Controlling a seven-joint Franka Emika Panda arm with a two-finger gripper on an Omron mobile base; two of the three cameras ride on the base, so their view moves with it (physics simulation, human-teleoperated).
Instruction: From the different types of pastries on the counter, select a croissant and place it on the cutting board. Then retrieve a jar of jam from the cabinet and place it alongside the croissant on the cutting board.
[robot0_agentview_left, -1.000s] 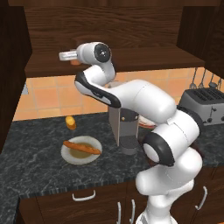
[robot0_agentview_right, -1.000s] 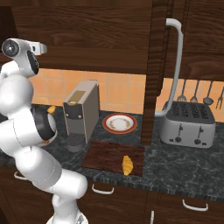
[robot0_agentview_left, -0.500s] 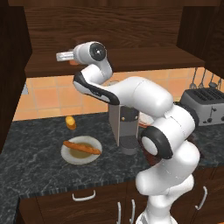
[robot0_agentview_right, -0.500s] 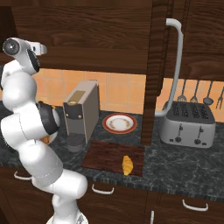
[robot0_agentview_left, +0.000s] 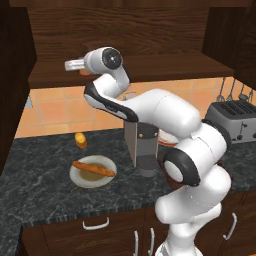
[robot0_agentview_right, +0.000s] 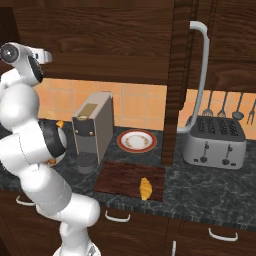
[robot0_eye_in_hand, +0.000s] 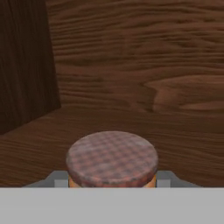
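In the upper left of the left base view the gripper (robot0_agentview_left: 75, 65) reaches onto the shelf of the cabinet (robot0_agentview_left: 150, 67), and a sliver of orange at its tip is the jar of jam (robot0_agentview_left: 83, 71). In the lower centre of the hand view the jar's checked brownish lid sits squarely between the two grey fingertips (robot0_eye_in_hand: 57, 179), which press against the orange glass on either side: the jaws are clamped on the jar.

The step in hand looks like lifting the jar out of the cabinet. To do it well, I would raise it only slightly off the shelf, keep it upright, and draw it straight back toward the robot before lowering, so it clears the shelf's front edge. The grip sits just under the lid, so any tilt could let it slip.

Further right, in the right base view, the croissant (robot0_agentview_right: 145, 188) already lies on the cutting board (robot0_agentview_right: 120, 177) at lower centre, near the board's right front edge. The bare left part of the board is the sensible landing spot, beside the croissant without touching it.
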